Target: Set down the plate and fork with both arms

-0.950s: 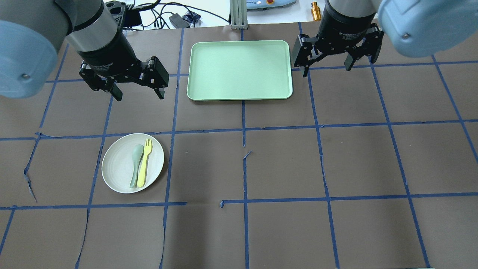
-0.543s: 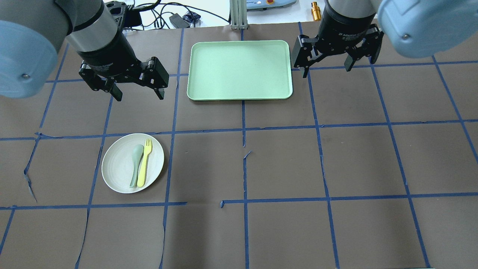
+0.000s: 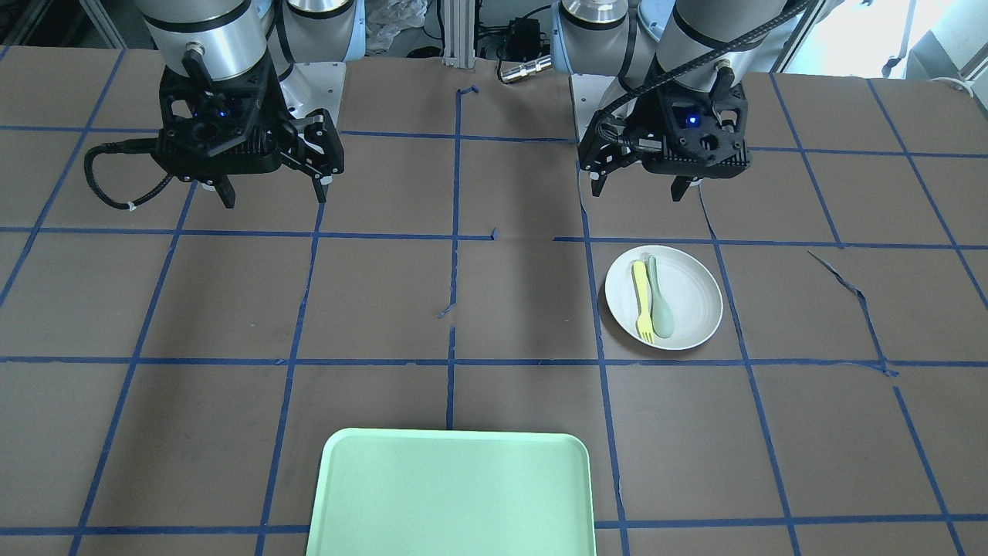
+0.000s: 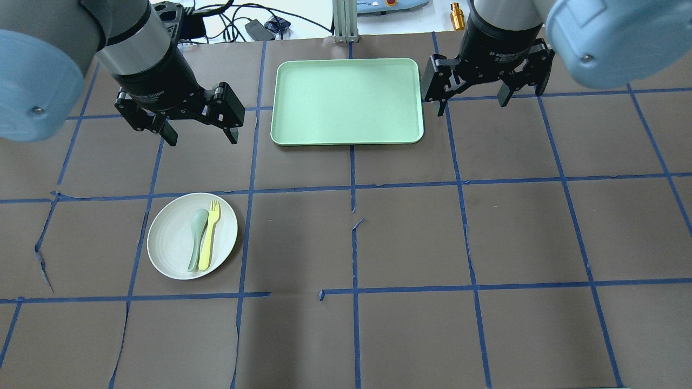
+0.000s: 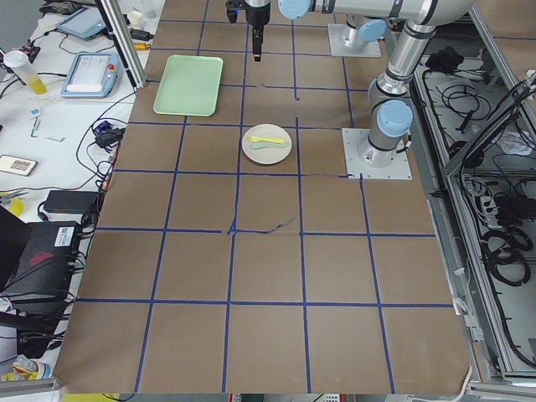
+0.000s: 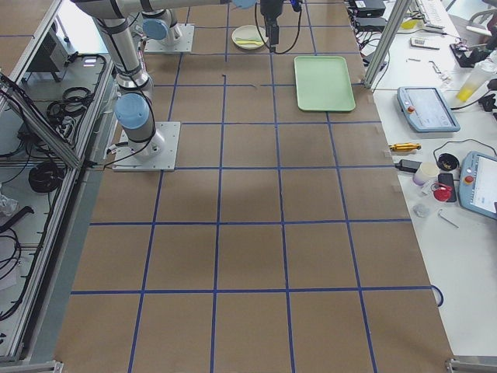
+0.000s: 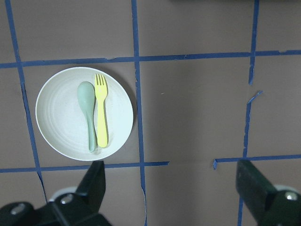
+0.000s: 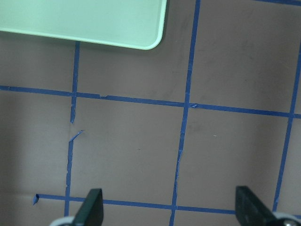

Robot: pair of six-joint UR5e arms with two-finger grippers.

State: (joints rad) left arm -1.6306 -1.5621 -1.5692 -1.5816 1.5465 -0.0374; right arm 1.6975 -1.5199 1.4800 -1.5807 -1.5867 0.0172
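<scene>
The off-white plate (image 4: 167, 237) lies on the table's left half, on the right in the front view (image 3: 691, 297) and on the left in the left wrist view (image 7: 56, 117). The yellow fork (image 4: 208, 235) (image 3: 641, 297) (image 7: 101, 113) lies on it beside a grey-green spoon (image 4: 195, 237). My left gripper (image 4: 203, 138) (image 3: 637, 191) hangs open and empty above the table, apart from the plate. My right gripper (image 4: 473, 104) (image 3: 273, 198) is open and empty beside the right edge of the green tray (image 4: 347, 101).
The light-green tray (image 3: 451, 494) sits at the far middle of the table; its corner shows in the right wrist view (image 8: 94, 21). Brown paper with blue tape lines covers the table. Cables and devices lie beyond the far edge.
My right gripper has shifted slightly toward the near edge. The left gripper, plate, fork and spoon have not moved.
</scene>
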